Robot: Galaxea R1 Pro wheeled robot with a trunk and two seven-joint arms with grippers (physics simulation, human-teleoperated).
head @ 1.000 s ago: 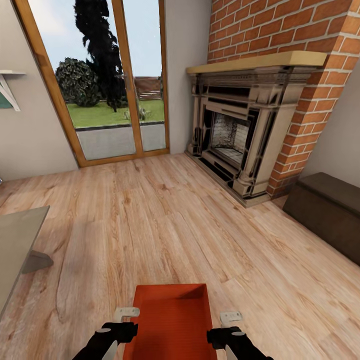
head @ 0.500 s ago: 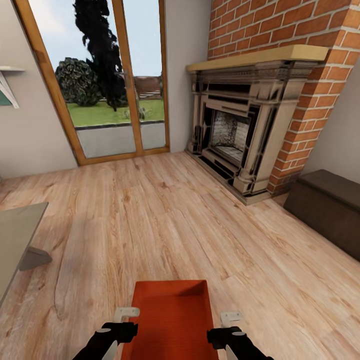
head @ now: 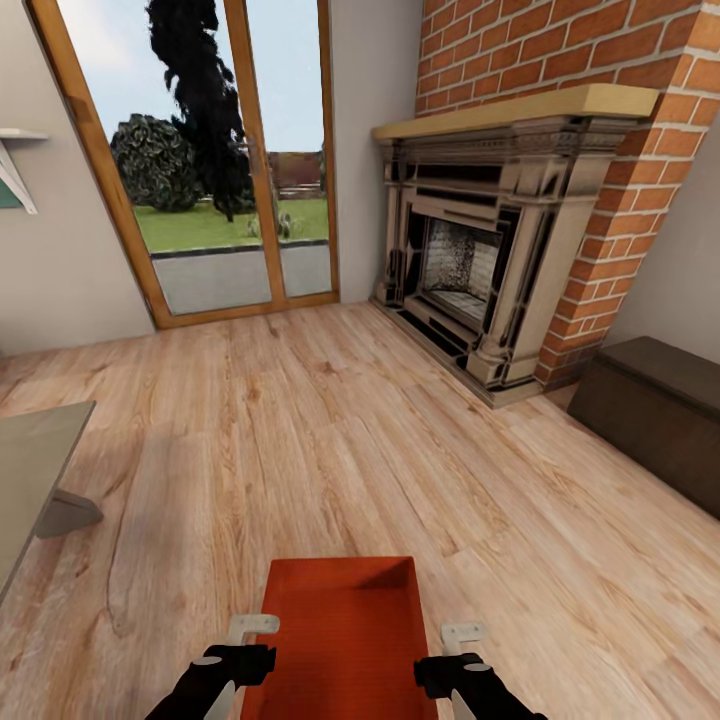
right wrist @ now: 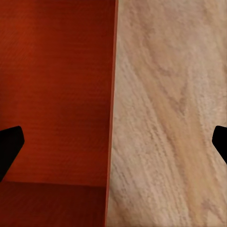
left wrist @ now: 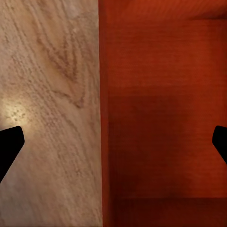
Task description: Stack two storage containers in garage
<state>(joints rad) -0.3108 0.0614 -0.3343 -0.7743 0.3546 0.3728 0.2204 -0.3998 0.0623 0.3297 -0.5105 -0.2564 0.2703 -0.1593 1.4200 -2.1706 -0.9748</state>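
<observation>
Bin (head: 345,630) at 6 o'clock between left gripper (head: 250,628) and right gripper (head: 462,633), each spread wide astride a wall; fireplace (head: 480,270) at 1 o'clock.

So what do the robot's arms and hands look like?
Both arms are smooth and glossy black with rounded joints. The left gripper and the right gripper end in black fingers. In the wrist views the fingertips look like plain black wedges. No cables or markings show.
</observation>
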